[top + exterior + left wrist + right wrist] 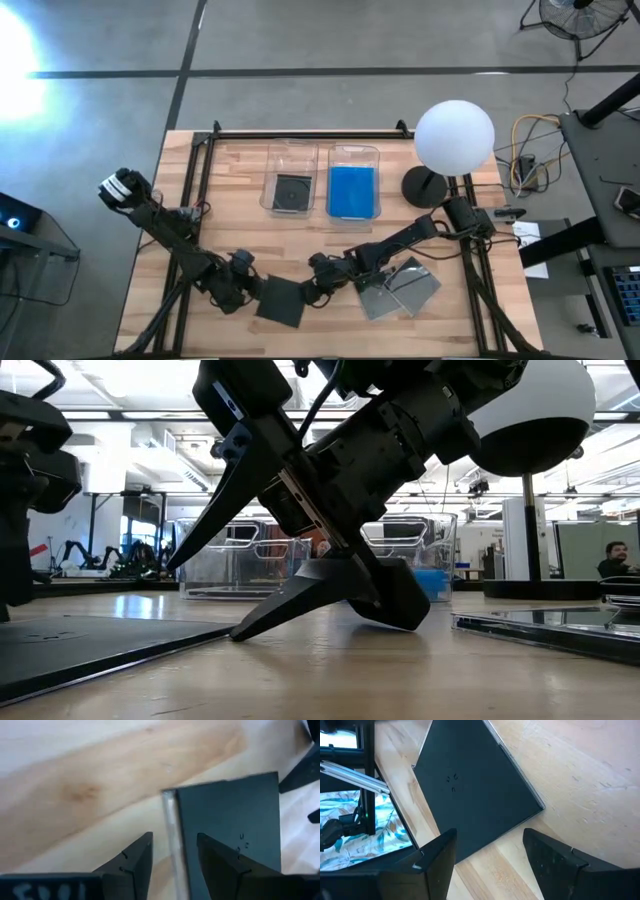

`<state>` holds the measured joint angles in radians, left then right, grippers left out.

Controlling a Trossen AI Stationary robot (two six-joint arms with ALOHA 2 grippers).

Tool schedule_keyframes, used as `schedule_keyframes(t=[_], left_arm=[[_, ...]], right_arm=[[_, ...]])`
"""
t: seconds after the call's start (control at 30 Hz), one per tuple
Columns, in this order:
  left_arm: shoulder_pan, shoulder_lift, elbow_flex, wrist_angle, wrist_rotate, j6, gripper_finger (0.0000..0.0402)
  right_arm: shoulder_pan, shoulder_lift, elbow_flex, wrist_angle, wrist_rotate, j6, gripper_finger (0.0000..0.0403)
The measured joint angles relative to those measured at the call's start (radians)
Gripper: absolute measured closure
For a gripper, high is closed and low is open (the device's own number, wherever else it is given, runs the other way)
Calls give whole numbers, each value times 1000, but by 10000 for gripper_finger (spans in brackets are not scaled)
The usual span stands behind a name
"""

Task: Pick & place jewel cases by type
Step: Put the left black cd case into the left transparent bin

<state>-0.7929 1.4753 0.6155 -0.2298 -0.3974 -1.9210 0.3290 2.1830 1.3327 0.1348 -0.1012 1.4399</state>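
A dark jewel case (282,301) lies flat on the table near its near edge, also seen in the low view (100,640). My left gripper (255,291) is open at the case's left side, and the case's clear spine edge (170,835) runs between its fingers. My right gripper (318,287) is open at the case's right side, with the case (470,790) just ahead of its fingers. Two grey cases (400,289) lie flat to the right. One clear bin (291,178) holds a dark case, and the other (353,182) holds blue cases. My left gripper stands with one finger (222,865) over the dark case's face and the other (136,862) over bare wood; I cannot tell whether either touches the case. My right gripper slants down from the right, one fingertip (243,630) low at the table; I cannot tell whether it touches the case.
A lamp with a white globe (454,136) and a black base (425,186) stands right of the bins. A black frame (305,134) runs along the table's far edge and sides. Bare wood lies between the bins and the grippers.
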Motion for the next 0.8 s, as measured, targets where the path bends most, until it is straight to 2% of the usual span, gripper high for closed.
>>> schedule_keyframes(t=[0.13,0.33,0.5,0.8], left_arm=[[0,65,8,94,-3,16,266],[6,110,34,106,-2,21,266],[6,68,32,141,2,90,266],[2,-8,32,261,68,244,266]], right_arm=[[0,0,0,1,-1,-2,174],[1,-2,-2,-10,-8,0,174],[1,-3,-2,-29,-13,-16,174],[0,-4,0,-56,-41,-134,174]])
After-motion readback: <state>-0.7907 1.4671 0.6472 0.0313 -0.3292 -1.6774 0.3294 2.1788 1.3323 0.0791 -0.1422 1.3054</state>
